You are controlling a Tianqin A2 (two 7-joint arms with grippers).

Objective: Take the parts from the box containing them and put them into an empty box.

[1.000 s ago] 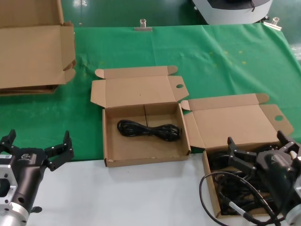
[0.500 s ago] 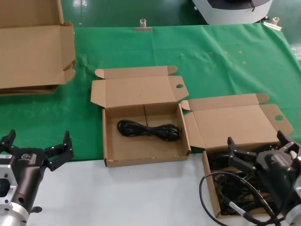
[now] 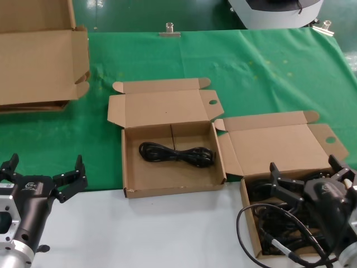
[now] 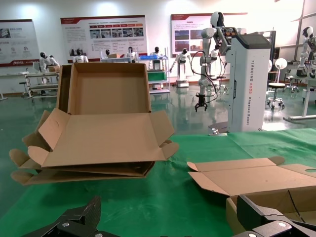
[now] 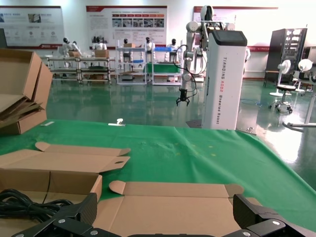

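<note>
Near the middle of the table lies an open brown box [image 3: 127,167] with one coiled black cable bundle [image 3: 176,153] on its floor; the right wrist view shows that cable [image 5: 22,202] too. Further right stands the box containing the parts [image 3: 249,216], with several black cables [image 3: 261,191] inside. My right gripper [image 3: 305,170] hangs open just above these cables with nothing between its fingers, and faces the box's raised lid [image 5: 173,207]. My left gripper [image 3: 46,164] rests open and empty at the near left, over the table edge, apart from both boxes.
A stack of large open cardboard boxes [image 3: 39,61] lies at the far left on the green cloth [image 3: 251,72]. The near strip of the table is white [image 3: 167,229]. A metal clip [image 3: 169,30] sits at the far edge.
</note>
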